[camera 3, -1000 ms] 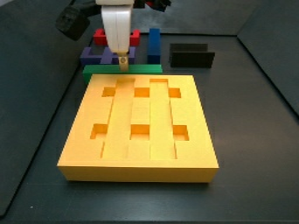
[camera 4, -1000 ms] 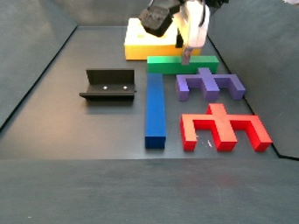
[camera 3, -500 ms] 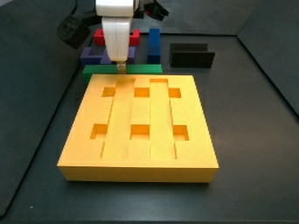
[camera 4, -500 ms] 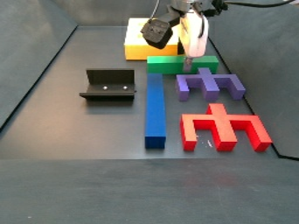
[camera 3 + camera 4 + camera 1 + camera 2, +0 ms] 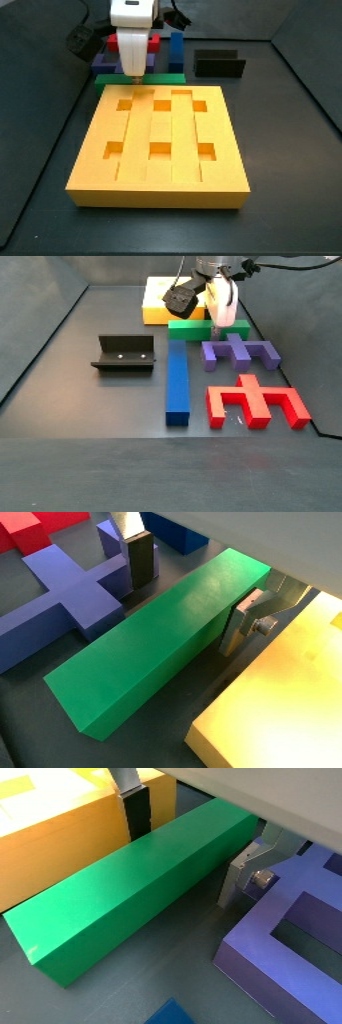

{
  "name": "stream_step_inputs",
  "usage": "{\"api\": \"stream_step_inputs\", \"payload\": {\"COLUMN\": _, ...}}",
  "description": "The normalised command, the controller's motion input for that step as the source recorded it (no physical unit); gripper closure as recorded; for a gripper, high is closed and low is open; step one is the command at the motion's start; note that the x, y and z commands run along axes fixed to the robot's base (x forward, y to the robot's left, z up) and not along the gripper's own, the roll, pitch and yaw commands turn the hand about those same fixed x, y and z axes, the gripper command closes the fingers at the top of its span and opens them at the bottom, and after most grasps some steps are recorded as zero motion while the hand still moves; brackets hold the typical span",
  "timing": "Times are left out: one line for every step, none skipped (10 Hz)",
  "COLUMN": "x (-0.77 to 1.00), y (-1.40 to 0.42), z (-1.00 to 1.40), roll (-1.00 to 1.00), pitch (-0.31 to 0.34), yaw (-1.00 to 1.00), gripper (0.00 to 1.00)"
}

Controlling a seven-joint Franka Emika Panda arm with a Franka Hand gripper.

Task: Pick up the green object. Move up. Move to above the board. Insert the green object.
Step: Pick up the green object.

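Observation:
The green object (image 5: 160, 637) lies flat on the floor, and it also shows in a wrist view (image 5: 127, 893). My gripper (image 5: 194, 590) is open and straddles it near the middle, with one finger on each long side. One pad (image 5: 140, 560) stands a little off the bar; the other finger (image 5: 246, 620) is close against it. The gripper shows the same in a wrist view (image 5: 190, 843). In both side views the gripper (image 5: 135, 72) (image 5: 218, 324) is low over the green object (image 5: 166, 76) (image 5: 191, 329), just beside the yellow board (image 5: 160, 188) (image 5: 158, 303).
A purple cross-shaped block (image 5: 67, 592) (image 5: 241, 352) lies right beside the green object. A long blue bar (image 5: 178, 376) and a red forked piece (image 5: 254, 401) lie further out. The black fixture (image 5: 123, 353) (image 5: 218, 64) stands apart. Dark walls ring the floor.
My gripper has come down a little over the green object and now has its fingers on both sides of it. The green object has not moved.

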Motion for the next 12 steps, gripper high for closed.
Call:
{"api": "stream_step_inputs", "payload": {"x": 0.00, "y": 0.00, "z": -0.14, "roll": 0.00, "pitch": 0.000, "yaw": 0.00, "gripper": 0.00}}
{"api": "stream_step_inputs", "payload": {"x": 0.00, "y": 0.00, "z": -0.19, "roll": 0.00, "pitch": 0.000, "yaw": 0.00, "gripper": 0.00}}
{"api": "stream_step_inputs", "payload": {"x": 0.00, "y": 0.00, "z": -0.20, "roll": 0.00, "pitch": 0.000, "yaw": 0.00, "gripper": 0.00}}
{"api": "stream_step_inputs", "payload": {"x": 0.00, "y": 0.00, "z": -0.14, "roll": 0.00, "pitch": 0.000, "yaw": 0.00, "gripper": 0.00}}
{"api": "stream_step_inputs", "payload": {"x": 0.00, "y": 0.00, "z": -0.05, "roll": 0.01, "pitch": 0.000, "yaw": 0.00, "gripper": 0.00}}
{"api": "stream_step_inputs", "payload": {"x": 0.00, "y": 0.00, "z": 0.00, "roll": 0.00, "pitch": 0.000, "yaw": 0.00, "gripper": 0.00}}
{"api": "stream_step_inputs", "payload": {"x": 0.00, "y": 0.00, "z": 0.00, "roll": 0.00, "pitch": 0.000, "yaw": 0.00, "gripper": 1.00}}
{"api": "stream_step_inputs", "payload": {"x": 0.00, "y": 0.00, "z": 0.00, "roll": 0.00, "pitch": 0.000, "yaw": 0.00, "gripper": 1.00}}
{"api": "stream_step_inputs", "payload": {"x": 0.00, "y": 0.00, "z": 0.00, "roll": 0.00, "pitch": 0.000, "yaw": 0.00, "gripper": 1.00}}
{"api": "stream_step_inputs", "payload": {"x": 0.00, "y": 0.00, "z": 0.00, "roll": 0.00, "pitch": 0.000, "yaw": 0.00, "gripper": 1.00}}
{"api": "stream_step_inputs", "payload": {"x": 0.00, "y": 0.00, "z": 0.00, "roll": 0.00, "pitch": 0.000, "yaw": 0.00, "gripper": 1.00}}
{"api": "stream_step_inputs", "payload": {"x": 0.00, "y": 0.00, "z": 0.00, "roll": 0.00, "pitch": 0.000, "yaw": 0.00, "gripper": 1.00}}
